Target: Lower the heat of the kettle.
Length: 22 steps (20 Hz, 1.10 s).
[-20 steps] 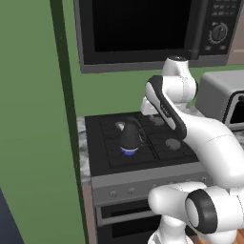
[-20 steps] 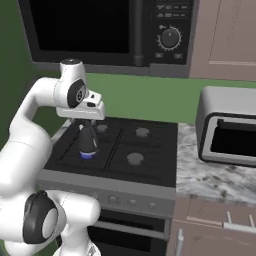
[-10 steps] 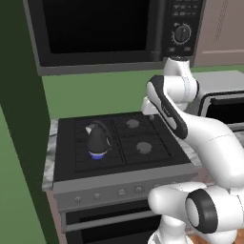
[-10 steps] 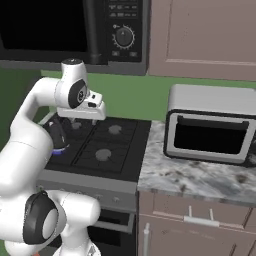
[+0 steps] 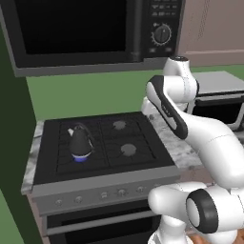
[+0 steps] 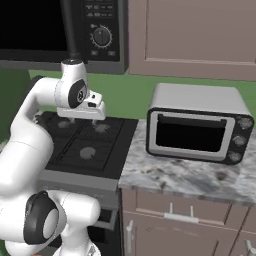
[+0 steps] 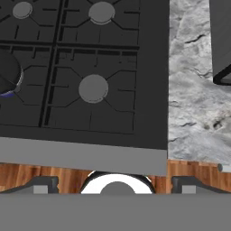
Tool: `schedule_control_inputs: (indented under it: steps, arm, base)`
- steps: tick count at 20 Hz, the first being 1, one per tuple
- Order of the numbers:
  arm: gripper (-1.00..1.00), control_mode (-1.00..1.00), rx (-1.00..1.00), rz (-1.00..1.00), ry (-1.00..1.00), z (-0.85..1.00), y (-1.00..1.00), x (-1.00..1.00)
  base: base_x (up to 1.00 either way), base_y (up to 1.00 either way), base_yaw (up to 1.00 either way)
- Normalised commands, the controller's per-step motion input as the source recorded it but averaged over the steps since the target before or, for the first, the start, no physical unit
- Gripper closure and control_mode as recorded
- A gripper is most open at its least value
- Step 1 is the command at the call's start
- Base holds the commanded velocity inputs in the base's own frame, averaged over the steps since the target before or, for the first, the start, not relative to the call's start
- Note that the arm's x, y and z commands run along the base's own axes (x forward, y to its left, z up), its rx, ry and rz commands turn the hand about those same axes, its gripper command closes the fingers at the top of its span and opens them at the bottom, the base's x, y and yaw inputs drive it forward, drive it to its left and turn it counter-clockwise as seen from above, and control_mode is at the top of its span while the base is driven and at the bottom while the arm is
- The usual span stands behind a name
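At the left edge of the hand view the kettle (image 7: 8, 76) is cut off, and the gripper (image 7: 116, 182) fingers are held wide apart.

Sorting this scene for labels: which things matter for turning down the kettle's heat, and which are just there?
Belong to the job:
kettle
lit front-left burner
stove knobs
tool, open, holding nothing

Just there:
toaster oven
microwave
marble counter
cabinet
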Motion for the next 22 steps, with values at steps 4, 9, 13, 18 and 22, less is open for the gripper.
schedule_control_inputs:
  steps: [4,9,13,18,22]
  arm:
    - [-1.0,1.0,0.0,0.0,0.0,0.0,0.0,0.0]
    - [-1.0,1.0,0.0,0.0,0.0,0.0,0.0,0.0]
    - [-1.0,1.0,0.0,0.0,0.0,0.0,0.0,0.0]
    - [-1.0,1.0,0.0,0.0,0.0,0.0,0.0,0.0]
    - [-1.0,1.0,0.0,0.0,0.0,0.0,0.0,0.0]
  base:
    - [0.05,-0.35,0.0]
    - [0.14,-0.33,0.0]
    - [0.16,-0.32,0.0]
    - [0.24,-0.25,0.0]
    - [0.21,-0.03,0.0]
